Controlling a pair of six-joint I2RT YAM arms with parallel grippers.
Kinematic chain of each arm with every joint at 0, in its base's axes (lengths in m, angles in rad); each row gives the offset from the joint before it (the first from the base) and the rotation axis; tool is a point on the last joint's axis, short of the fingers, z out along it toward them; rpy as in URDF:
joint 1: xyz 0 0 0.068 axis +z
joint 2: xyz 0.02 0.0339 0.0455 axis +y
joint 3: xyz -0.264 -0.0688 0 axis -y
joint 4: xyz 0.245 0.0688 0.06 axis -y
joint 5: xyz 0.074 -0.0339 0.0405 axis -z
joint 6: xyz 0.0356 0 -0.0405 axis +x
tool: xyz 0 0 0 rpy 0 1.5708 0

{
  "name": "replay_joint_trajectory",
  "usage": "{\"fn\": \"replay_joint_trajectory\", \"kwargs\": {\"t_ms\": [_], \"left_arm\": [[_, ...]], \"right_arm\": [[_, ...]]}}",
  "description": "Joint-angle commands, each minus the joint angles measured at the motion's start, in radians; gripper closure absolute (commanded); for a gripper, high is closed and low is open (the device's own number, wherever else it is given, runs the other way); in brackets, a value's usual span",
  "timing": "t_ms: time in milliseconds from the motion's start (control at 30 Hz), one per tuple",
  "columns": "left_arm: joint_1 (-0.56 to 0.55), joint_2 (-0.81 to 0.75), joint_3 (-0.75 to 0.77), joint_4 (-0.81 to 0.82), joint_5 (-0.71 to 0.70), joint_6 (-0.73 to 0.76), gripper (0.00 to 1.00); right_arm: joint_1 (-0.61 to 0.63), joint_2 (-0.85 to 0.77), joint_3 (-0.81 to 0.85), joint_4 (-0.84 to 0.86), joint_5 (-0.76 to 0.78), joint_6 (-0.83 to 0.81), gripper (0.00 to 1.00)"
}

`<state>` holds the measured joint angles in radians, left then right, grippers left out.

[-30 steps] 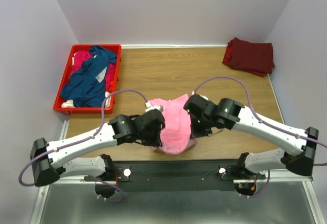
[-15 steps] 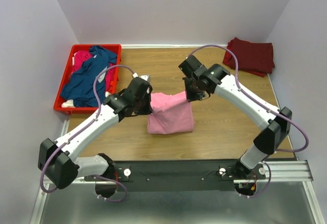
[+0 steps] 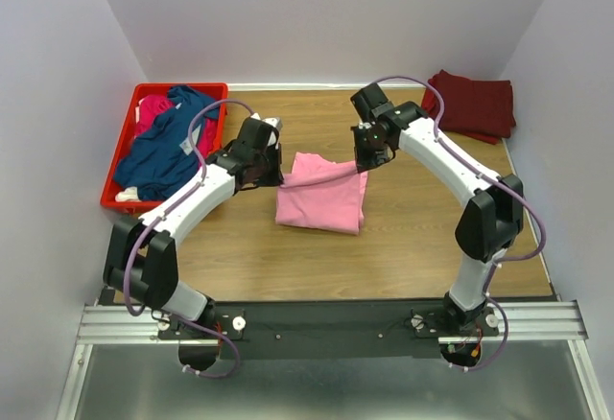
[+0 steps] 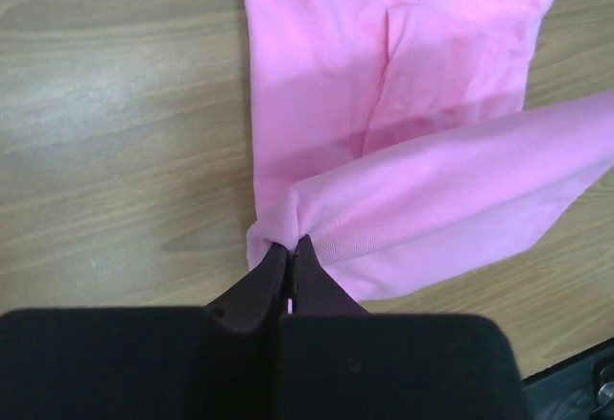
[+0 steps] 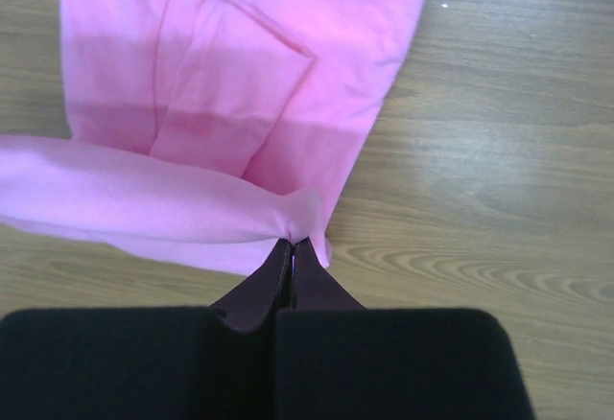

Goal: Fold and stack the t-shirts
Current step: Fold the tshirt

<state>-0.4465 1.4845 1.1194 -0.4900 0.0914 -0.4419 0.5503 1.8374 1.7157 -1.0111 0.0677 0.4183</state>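
tabletop (image 3: 432, 238) of wood grain, with the light pink t-shirt (image 3: 318, 207) near its middle, between the two arms. most of the shirt lies flat on the wood. one edge is raised and drawn out as a band between the two claws.

left gripper (image 3: 283, 176): in the left wrist view its jaws are pressed fully together on a bunched corner of the pink cloth (image 4: 384, 75), with no gap visible between the two dark fingertips (image 4: 269, 281). the pinched fold runs away to the right, above the flat part of the shirt.

right gripper (image 3: 363, 168): in the right wrist view it (image 5: 291, 245) is likewise clamped on the opposite corner of the same shirt (image 5: 240, 56). the jaws meet on a small tuck of fabric and the fold leads off to the left.

dark maroon t-shirt (image 3: 468, 104): folded, at the far right corner of the table, well apart from both claws.

navy blue t-shirt (image 3: 168, 147): crumpled, inside the red crate (image 3: 219, 137) at the far left, lying over the magenta t-shirt (image 3: 153, 108). neither claw touches the crate or its contents.
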Motion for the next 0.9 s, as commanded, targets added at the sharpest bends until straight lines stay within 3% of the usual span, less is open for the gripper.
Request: {"fn": "replay_joint_trajectory", "kwargs": {"t_ms": [0, 100, 333, 367, 467, 633, 733, 800, 867], "left_arm": [[-0.001, -0.068, 0.023, 0.004, 0.037, 0.058, 1.00], [-0.058, -0.163, -0.041, -0.041, 0.018, 0.045, 1.00], [-0.366, -0.458, -0.231, -0.122, 0.051, -0.139, 1.00], [-0.452, -0.533, -0.262, -0.146, 0.056, -0.215, 1.00], [-0.573, -0.663, -0.318, -0.186, 0.089, -0.386, 1.00], [-0.889, -0.733, -0.310, -0.186, 0.058, -0.613, 1.00], [-0.928, -0.695, -0.244, -0.214, -0.002, -0.630, 1.00], [-0.917, -0.695, -0.202, -0.260, -0.135, -0.640, 1.00], [-0.817, -0.699, -0.193, -0.289, -0.189, -0.614, 1.00]], "right_arm": [[-0.007, -0.052, -0.007, 0.020, -0.150, -0.047, 0.99], [-0.003, -0.128, -0.141, 0.037, -0.264, -0.053, 0.99], [0.089, -0.461, -0.468, 0.063, -0.475, 0.025, 0.99], [0.138, -0.522, -0.496, 0.063, -0.526, 0.063, 0.99], [0.267, -0.604, -0.580, 0.063, -0.592, 0.147, 0.99], [0.373, -0.697, -0.656, 0.065, -0.672, 0.260, 0.99], [0.376, -0.744, -0.610, 0.055, -0.645, 0.278, 0.99], [0.373, -0.715, -0.526, 0.040, -0.548, 0.266, 0.99], [0.358, -0.666, -0.455, 0.028, -0.468, 0.245, 0.99]]}}
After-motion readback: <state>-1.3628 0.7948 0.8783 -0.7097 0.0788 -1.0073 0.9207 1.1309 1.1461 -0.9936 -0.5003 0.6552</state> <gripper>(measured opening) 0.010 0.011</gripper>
